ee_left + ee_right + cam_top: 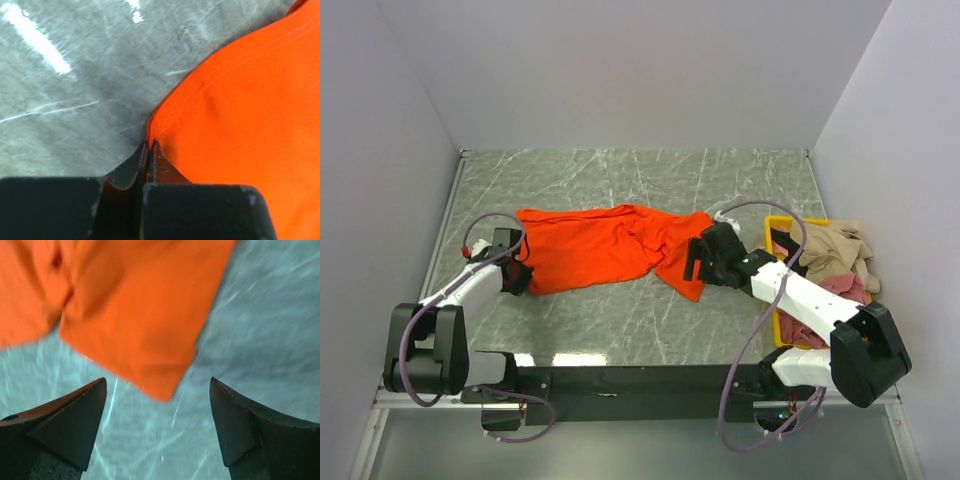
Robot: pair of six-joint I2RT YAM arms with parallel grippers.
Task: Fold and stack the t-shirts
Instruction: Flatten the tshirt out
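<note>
The orange-red t-shirt lies spread and rumpled across the middle of the table. My left gripper is shut on its lower left corner; in the left wrist view the hem runs into the closed fingertips. My right gripper is open just beside the shirt's right end; in the right wrist view an orange corner points down between the spread fingers, untouched. The beige t-shirt and the pink t-shirt lie bunched in the yellow bin.
The grey marbled table is walled by white panels at the left, back and right. The yellow bin stands at the right edge, next to the right arm.
</note>
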